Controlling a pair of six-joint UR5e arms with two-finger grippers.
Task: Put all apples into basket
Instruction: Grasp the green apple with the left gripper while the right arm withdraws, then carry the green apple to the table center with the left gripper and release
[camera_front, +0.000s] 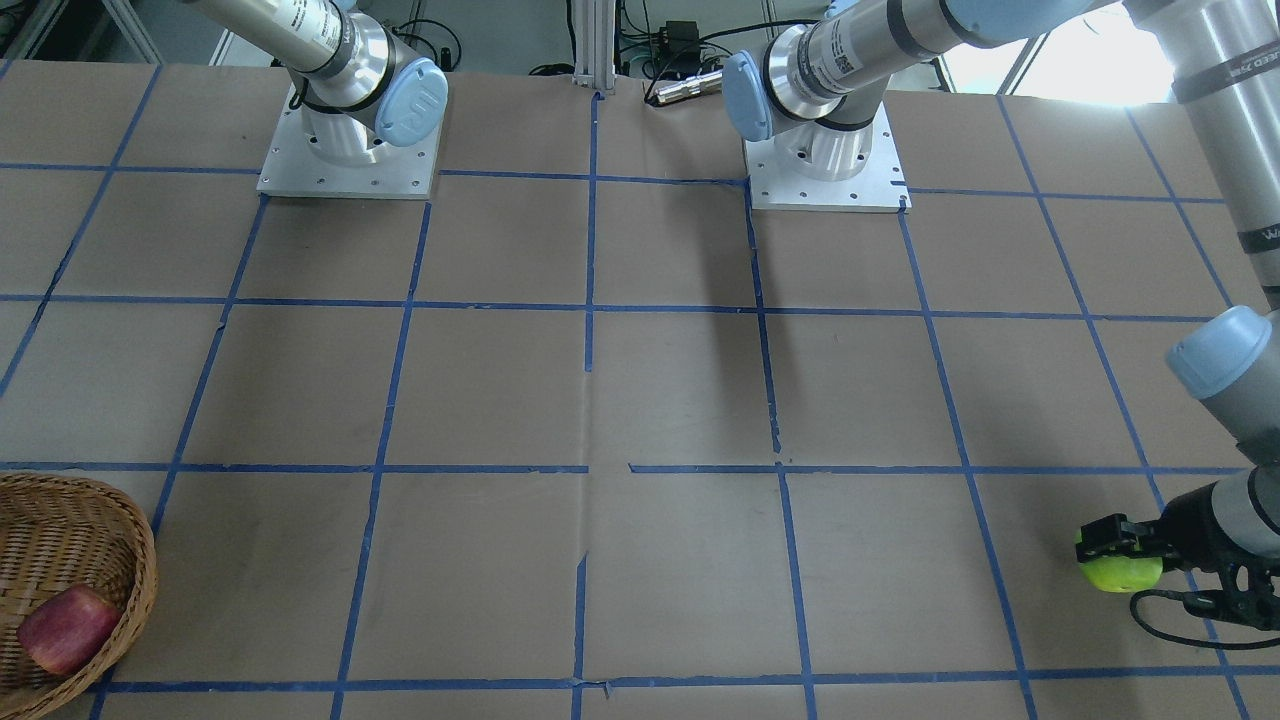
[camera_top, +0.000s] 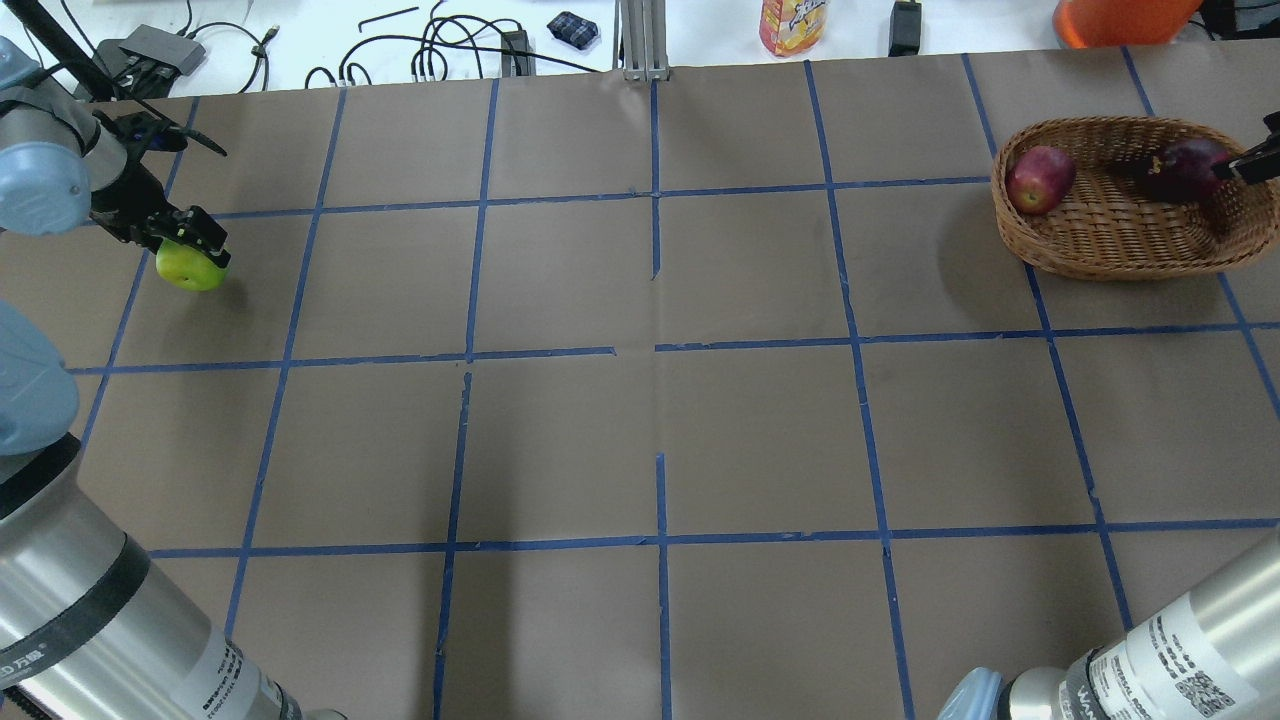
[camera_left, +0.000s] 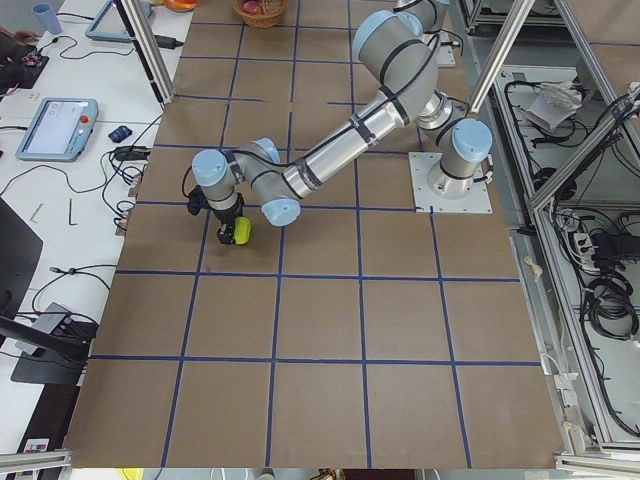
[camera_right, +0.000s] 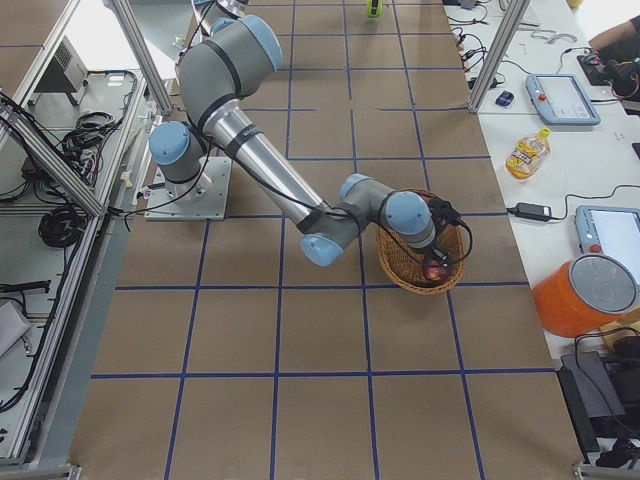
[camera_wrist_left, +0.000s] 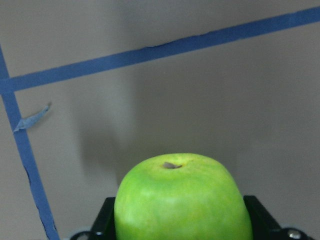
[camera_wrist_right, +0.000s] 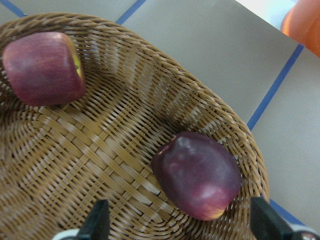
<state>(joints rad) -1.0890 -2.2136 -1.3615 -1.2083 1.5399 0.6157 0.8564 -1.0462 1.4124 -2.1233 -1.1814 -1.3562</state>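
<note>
Where the green apple sits: the green apple (camera_top: 190, 268) is at the table's far left end, squeezed between the fingers of the left gripper (camera_top: 196, 250). I cannot tell whether it is off the table.
Basket: the basket (camera_top: 1110, 250) stands at the opposite end, well apart from the green apple. It holds the red apple (camera_top: 1040, 180) and the dark apple (camera_top: 1185, 168).
Right gripper: the right gripper (camera_wrist_right: 181, 220) hangs over the basket just beside the dark apple, fingers spread and holding nothing.
Slip risk: the apple's skin is smooth and round and the carry is long, so a jolt could likely work it loose and it would roll.
Crowding risk: if the right arm stays over the basket, the two arms could meet there.
Drop risk: a high release may bruise the fruit or bounce it out over the low rim.
</note>
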